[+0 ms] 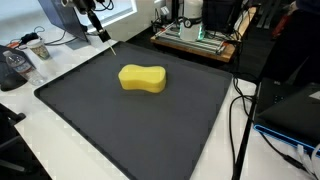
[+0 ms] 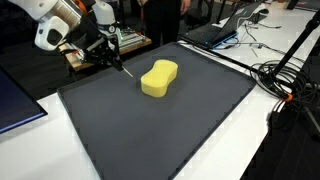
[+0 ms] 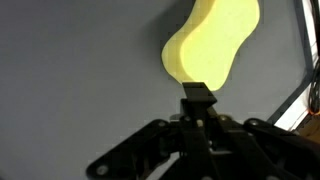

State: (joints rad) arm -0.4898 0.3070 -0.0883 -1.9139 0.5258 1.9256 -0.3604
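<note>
1 clenched hand [image 2: 107,52], angled toward sponge [image 2: 159,78]

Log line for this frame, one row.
jaws: shut, near mat edge | sponge: flat on mat, apart from jaws | held: thin pale stick

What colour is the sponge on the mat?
Plain yellow. The sponge shows best in the wrist view, against the dark grey mat.

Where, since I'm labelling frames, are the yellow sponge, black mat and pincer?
yellow sponge [image 1: 142,77]: exterior view, middle of top face.
black mat [image 1: 100,130]: exterior view, bare surface.
pincer [image 3: 197,97]: wrist view, closed fingertips.
</note>
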